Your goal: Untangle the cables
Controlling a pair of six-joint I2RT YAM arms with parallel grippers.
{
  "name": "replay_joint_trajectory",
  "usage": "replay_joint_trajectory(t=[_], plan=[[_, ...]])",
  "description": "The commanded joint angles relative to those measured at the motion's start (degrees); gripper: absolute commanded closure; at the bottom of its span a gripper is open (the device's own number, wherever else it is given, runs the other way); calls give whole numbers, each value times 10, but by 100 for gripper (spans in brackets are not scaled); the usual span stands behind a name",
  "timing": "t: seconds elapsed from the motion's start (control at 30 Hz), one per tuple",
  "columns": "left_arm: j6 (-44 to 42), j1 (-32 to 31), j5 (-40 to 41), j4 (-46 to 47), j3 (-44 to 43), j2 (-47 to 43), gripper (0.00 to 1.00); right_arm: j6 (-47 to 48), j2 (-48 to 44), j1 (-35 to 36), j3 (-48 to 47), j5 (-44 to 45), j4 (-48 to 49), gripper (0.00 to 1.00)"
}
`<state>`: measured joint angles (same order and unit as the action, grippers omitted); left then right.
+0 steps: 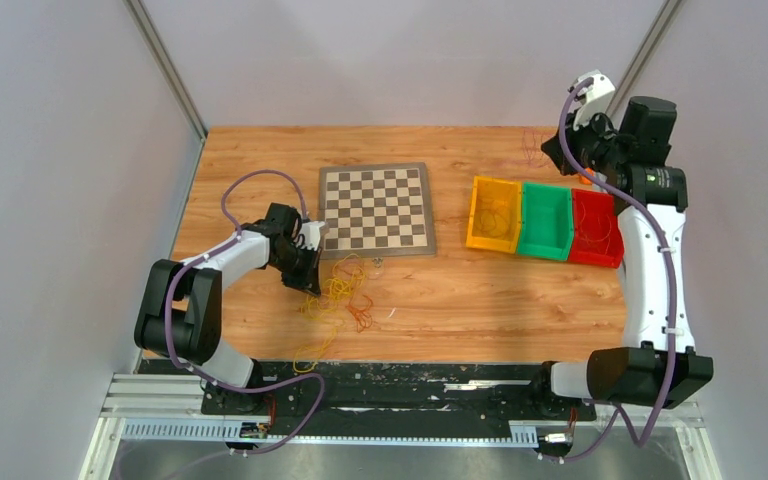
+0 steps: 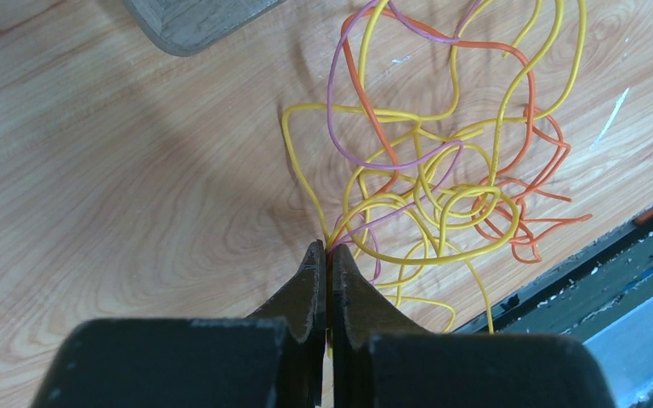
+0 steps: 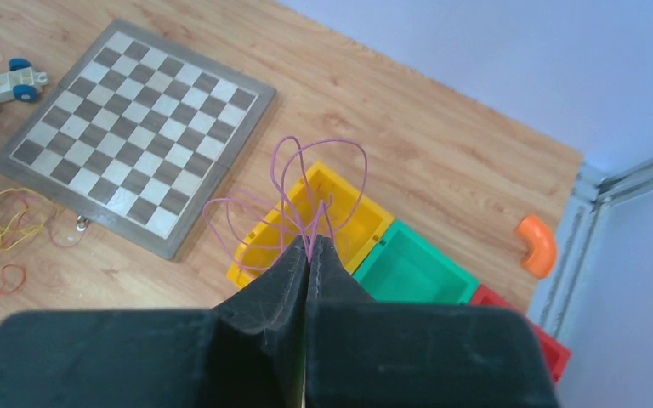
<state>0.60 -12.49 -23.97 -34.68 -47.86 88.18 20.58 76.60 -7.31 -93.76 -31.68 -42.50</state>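
**Cables**: one loose tangle of thin strands, lying on the desk in its near-left part, between the chessboard's near-left corner and the near edge. The left wrist view shows three colours, yellow, orange and purple; the strands are too interlaced to count. A few yellow loops reach the near edge.

**Left fingers**: pressed together, pinching yellow strands at the tangle's left side, low over the desk.

**Right fingers**: pressed together on purple loops, held up above the yellow bin, toward the far-right corner.

**Chessboard**: one, flat, mid-desk toward the far edge, just beyond the tangle.

**Bins**: three, side by side right of the chessboard: yellow, green, red, the red nearest the right edge.

**Toy car**: one, white with blue wheels, beside the chessboard.

**Orange elbow**: one, by the right edge.

**Open room**: bare wood between tangle and bins, and along the near edge to the right.
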Motion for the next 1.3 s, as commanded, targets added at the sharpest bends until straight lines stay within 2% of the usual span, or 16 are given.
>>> replay_joint_trajectory(t=[0.0, 0.33, 0.57, 0.77, 0.8, 0.93, 1.07, 1.17, 1.27], plan=[[-19, 4, -18, -2, -15, -9, 100, -40, 10, 1, 48, -13, 37, 100], [-16, 4, -25, 2, -13, -5, 100, -65, 51, 26, 173, 28, 141, 100], [-15, 4, -28, 4, -19, 6, 100, -72, 132, 55, 201, 84, 217, 100], [-17, 4, -30, 4, -18, 4, 100, -54, 198, 98, 221, 154, 231, 100], [-19, 4, -31, 4, -16, 3, 100, -51, 203, 103, 222, 158, 229, 96], [-22, 4, -43, 4, -11, -6, 99, -48, 190, 106, 195, 150, 187, 63], [-22, 3, -82, 11, -4, -33, 93, -35, 140, 106, 152, 122, 115, 30], [-16, 3, -137, 25, 0, -56, 91, -30, 101, 105, 125, 78, 67, 14], [-2, -9, -179, 61, 0, -81, 96, -26, 66, 111, 120, -14, 25, 4]])
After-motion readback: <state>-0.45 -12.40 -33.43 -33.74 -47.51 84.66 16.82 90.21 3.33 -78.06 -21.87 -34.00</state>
